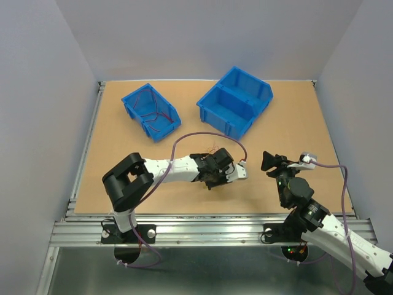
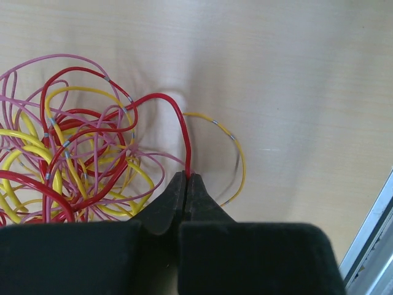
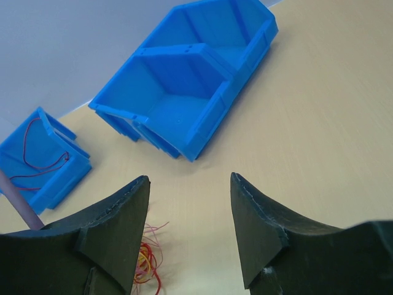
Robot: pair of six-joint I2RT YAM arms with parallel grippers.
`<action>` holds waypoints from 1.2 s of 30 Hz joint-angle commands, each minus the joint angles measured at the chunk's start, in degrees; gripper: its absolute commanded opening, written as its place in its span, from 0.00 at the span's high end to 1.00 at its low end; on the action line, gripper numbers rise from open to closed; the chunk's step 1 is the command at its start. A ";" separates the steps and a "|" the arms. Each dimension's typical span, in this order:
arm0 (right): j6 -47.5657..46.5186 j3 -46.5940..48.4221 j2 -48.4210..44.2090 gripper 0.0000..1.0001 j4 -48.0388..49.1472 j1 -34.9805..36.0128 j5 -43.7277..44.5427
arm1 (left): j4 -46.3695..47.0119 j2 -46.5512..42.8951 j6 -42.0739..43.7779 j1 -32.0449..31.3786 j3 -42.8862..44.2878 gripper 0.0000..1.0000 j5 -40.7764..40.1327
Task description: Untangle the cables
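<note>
Tabletop scene with two robot arms and two blue bins. The cables (image 2: 73, 160), a loose tangle of red, yellow and pink loops, lie on the wooden surface (image 1: 295, 123) near its middle, nearer than both bins. The left hand (image 2: 186, 179) sits at the tangle's edge. Its fingers are pressed together on one red cable (image 2: 179, 126), which arches out of the tangle and comes down into the tips. In the left wrist view, a thin yellow cable (image 2: 236, 147) curves in a loop just right of the tips. The right hand (image 3: 190, 178) hovers off to the right, well apart from the tangle, with its fingers spread wide. At the far left of the surface stands a small bin (image 1: 163, 131) with a few red wires (image 1: 153, 114) lying inside. To its right, at the far centre, stands a larger bin (image 1: 221, 120) split into two compartments.
</note>
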 commanded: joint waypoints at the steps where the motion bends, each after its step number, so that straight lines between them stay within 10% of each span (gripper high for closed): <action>1: -1.05 -0.43 -0.53 0.40 1.48 0.36 -1.22 | 0.61 -5.83 0.08 -0.36 1.99 1.00 0.28; 19: -18.54 -2.28 28.80 0.37 39.95 0.37 -51.12 | -12.04 -27.64 -3.61 -0.09 22.36 1.00 12.07; 28: -18.55 6.59 50.87 0.37 44.10 0.37 -56.08 | 0.68 -29.67 -2.22 0.69 36.79 1.00 -17.26; 36: -18.90 7.65 52.38 0.37 43.05 0.28 -54.67 | 27.65 -29.84 17.02 1.66 37.33 1.00 -39.77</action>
